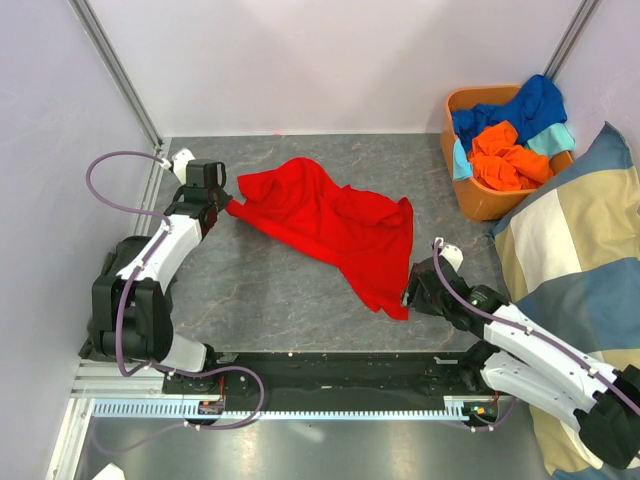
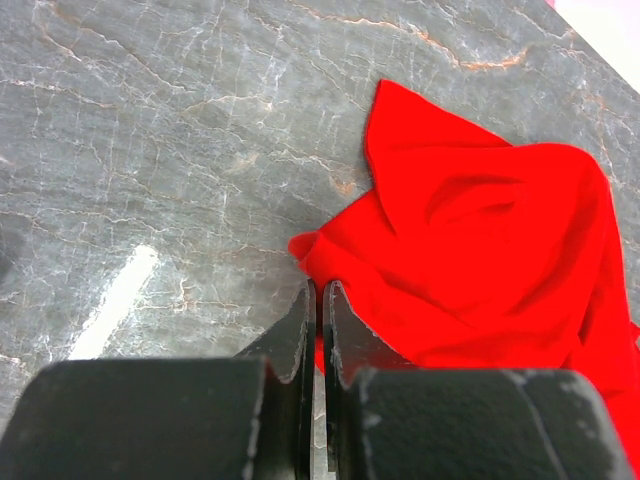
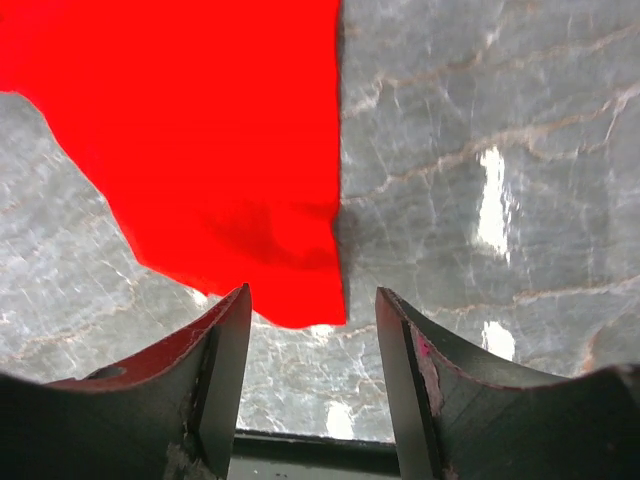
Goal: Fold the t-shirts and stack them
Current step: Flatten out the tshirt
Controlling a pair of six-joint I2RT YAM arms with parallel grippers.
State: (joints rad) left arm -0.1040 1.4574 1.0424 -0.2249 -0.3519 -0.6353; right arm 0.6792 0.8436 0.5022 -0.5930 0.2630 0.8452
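The red t-shirt [image 1: 330, 225] lies rumpled mid-table [image 1: 280, 290] for spreading, one corner pinched by the closed left gripper [image 1: 222, 200] near the left edge, while the right gripper [image 3: 312, 295] gapes astride the near corner and, I'd say, must clamp next.

On the table [image 1: 290, 290], around the middle: shirt [image 1: 330, 225], stretching slantwise from far left to near right. At its far-left corner, touching it: left gripper [image 1: 228, 205]. At its near-right corner, one finger to each side of the tip: right gripper [image 1: 408, 296]. In the table's far right corner, well apart from the shirt: bin [image 1: 470, 205]. In the bin, heaping above the rim and spilling over its far and right edges: shirt pile [image 1: 515, 140]. Just right of the bin, running on toward the near right: cushion [image 1: 570, 240].
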